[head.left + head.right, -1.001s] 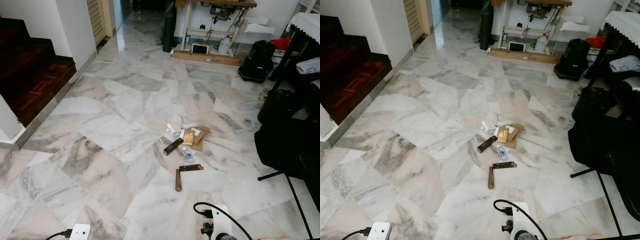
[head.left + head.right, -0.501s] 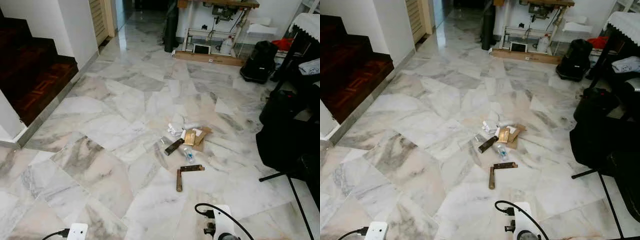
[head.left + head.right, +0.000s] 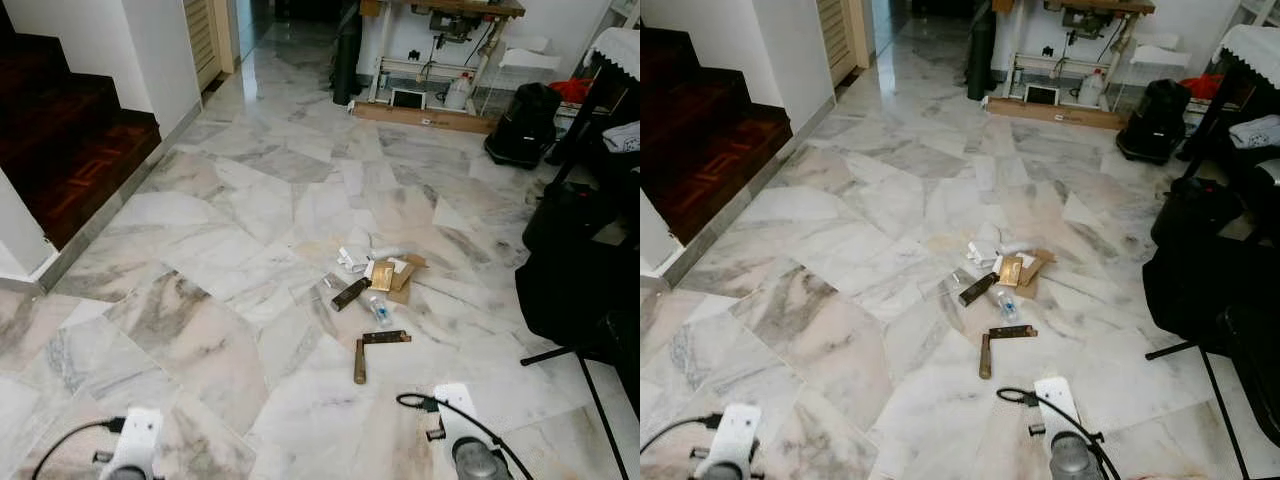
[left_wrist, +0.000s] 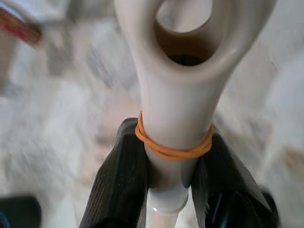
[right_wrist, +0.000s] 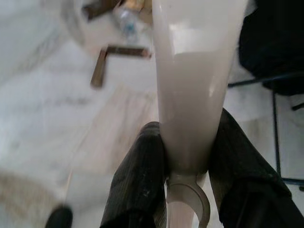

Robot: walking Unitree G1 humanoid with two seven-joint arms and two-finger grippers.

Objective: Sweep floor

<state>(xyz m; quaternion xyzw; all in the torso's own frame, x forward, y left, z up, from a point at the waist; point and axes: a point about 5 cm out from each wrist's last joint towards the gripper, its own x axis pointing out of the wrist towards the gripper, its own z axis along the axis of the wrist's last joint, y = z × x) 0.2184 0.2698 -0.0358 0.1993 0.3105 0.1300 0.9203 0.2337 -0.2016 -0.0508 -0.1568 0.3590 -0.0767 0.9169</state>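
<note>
While each tool (image 4: pixel 173 166) (image 5: pixel 187 161) pinches a pale handle (image 4: pixel 175 104), the litter (image 3: pixel 372 285) lies ahead on the marble floor (image 3: pixel 200 330).

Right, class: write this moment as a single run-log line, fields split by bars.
left gripper: shut on cream handle | right gripper: shut on pale handle | litter pile: on marble floor ahead, unswept

white wrists (image 3: pixel 455 405), black cables (image 3: pixel 470 420), ribbed black fingers (image 5: pixel 137 180)

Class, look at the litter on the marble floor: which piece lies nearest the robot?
The brown stick; the dark bars, small bottle and cardboard lie farther away.
</note>
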